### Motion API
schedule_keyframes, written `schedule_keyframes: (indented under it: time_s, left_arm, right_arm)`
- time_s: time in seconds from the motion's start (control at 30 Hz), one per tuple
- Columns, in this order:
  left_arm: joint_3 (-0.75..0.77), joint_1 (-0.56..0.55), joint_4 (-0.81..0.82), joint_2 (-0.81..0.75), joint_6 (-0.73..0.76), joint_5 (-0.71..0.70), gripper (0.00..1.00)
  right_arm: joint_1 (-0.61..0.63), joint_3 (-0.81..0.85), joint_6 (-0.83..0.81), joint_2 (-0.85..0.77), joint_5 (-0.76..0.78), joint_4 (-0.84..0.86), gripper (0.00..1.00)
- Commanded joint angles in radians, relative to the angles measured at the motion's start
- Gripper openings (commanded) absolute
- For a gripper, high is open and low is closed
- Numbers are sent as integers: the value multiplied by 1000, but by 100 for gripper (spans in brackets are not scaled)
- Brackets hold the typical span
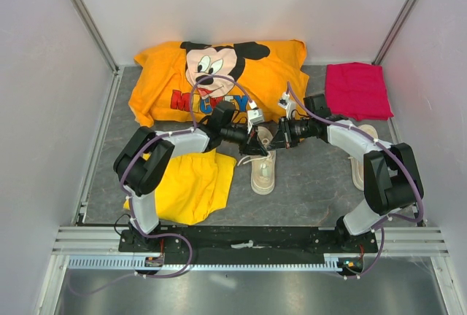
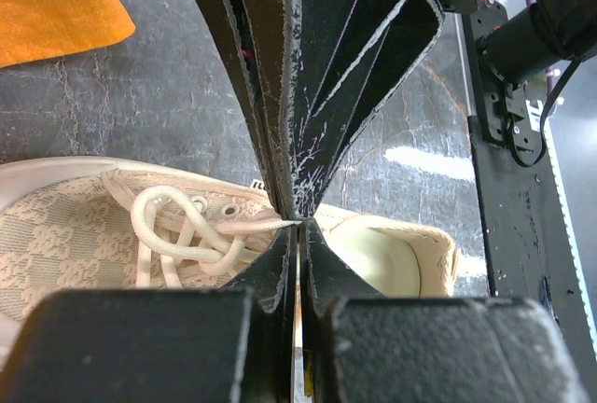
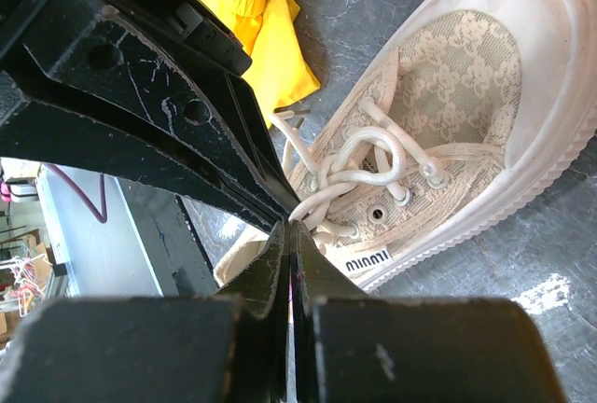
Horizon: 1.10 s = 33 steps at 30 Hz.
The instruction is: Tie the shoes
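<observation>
The left gripper (image 2: pixel 300 223) has its jaws pressed together, and a thin strand of the white laces (image 2: pixel 191 228) runs straight into the pinch at its tips. The right gripper (image 3: pixel 291 224) is closed just as tight, with a looped part of the same laces caught at its tips. From above, the two grippers meet nose to nose over the grey table (image 1: pixel 314 184), the left arm reaching in from the left and the right arm from the right. The shoe (image 1: pixel 263 170) they hold by the laces lies directly beneath them. Its laced middle is under the fingertips, its open heel end faces the arm bases, and its toe points away toward the far side. The laces sit in a loose tangle of loops across the eyelets, and a small printed label shows on the side of the shoe. The second shoe (image 1: pixel 359 163) lies well apart to the right, partly hidden behind the right arm. The yellow shorts (image 1: pixel 193 184) are spread just left of the held shoe, beneath the left arm. An orange shirt (image 1: pixel 157 74) with a cartoon mouse lies along the far side, and a folded red cloth (image 1: pixel 357 89) sits near the far right corner.
</observation>
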Motion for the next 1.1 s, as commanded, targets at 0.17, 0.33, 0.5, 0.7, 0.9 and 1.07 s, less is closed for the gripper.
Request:
schedule_keyframes:
  time_s: [0.17, 0.33, 0.5, 0.7, 0.9, 1.07]
  left_arm:
    - [-38, 4, 206, -6, -96, -82, 2]
    - [-55, 4, 252, 9, -140, -138, 2]
    - [-67, 2, 315, 29, -195, -125, 2]
    - [-108, -7, 442, 46, -267, -74, 2]
    - [-130, -15, 458, 45, -269, -53, 2]
    - [-134, -15, 472, 48, -272, -39, 4]
  right_arm:
    - [3, 23, -9, -15, -31, -1, 0]
    - [3, 23, -3, -12, -36, -1, 0]
    - [5, 25, 13, 1, -41, 13, 0]
    - [5, 18, 69, 14, -31, 77, 0]
    - [5, 15, 95, 17, -24, 102, 0]
    - [5, 15, 85, 9, -22, 89, 0]
